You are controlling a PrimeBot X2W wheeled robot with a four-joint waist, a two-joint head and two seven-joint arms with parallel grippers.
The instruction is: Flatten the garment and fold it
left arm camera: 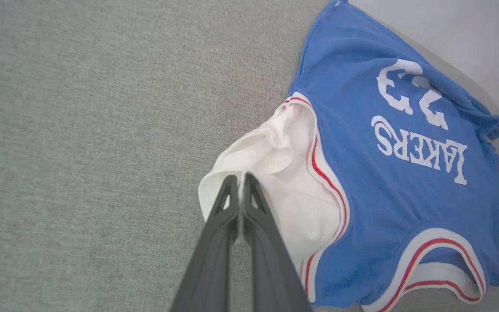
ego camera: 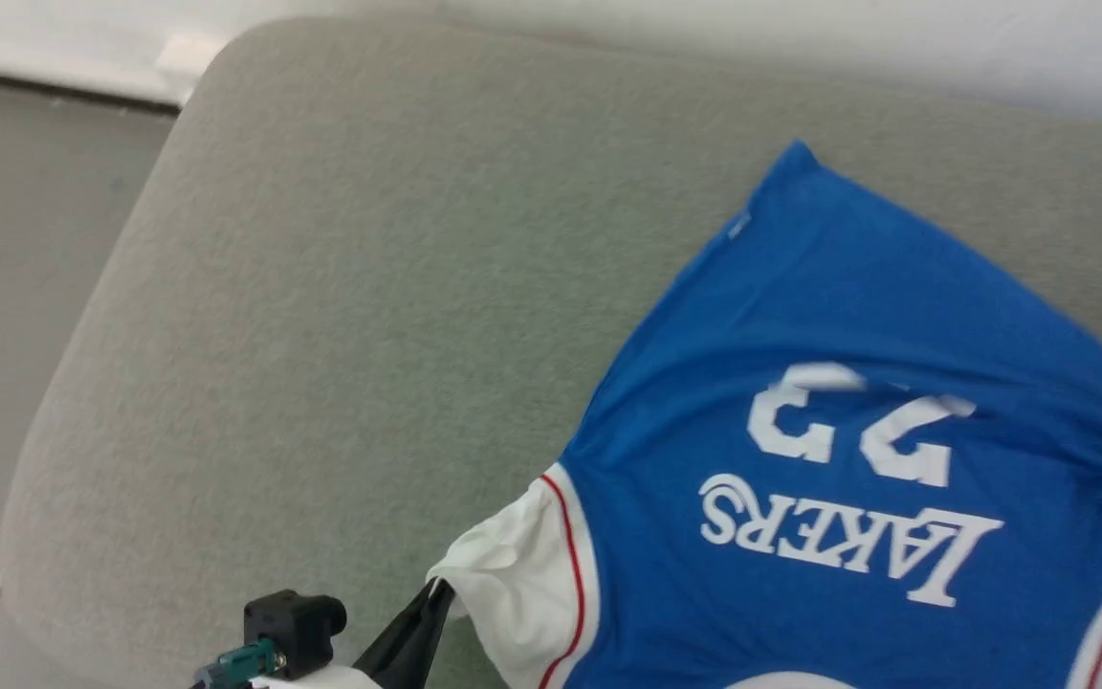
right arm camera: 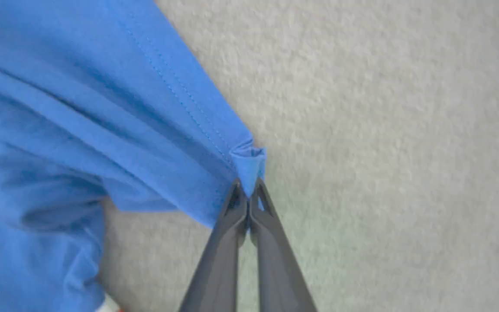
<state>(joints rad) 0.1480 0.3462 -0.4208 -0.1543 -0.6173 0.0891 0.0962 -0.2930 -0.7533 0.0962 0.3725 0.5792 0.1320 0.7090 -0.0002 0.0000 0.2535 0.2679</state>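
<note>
Flattening step: my left fingers are pinched on the white sleeve and my right fingers on a blue hem corner of the Lakers jersey, which lies rumpled on the grey cushion, so next I'd pull both apart to get it taut.

The left gripper has its two long dark fingers pressed together along their length, pinching the white sleeve edge of the garment. In the head view it rises from the bottom edge, fingers slanting up and to the right. The right gripper is closed too, its tips meeting on a blue corner of cloth.
</note>
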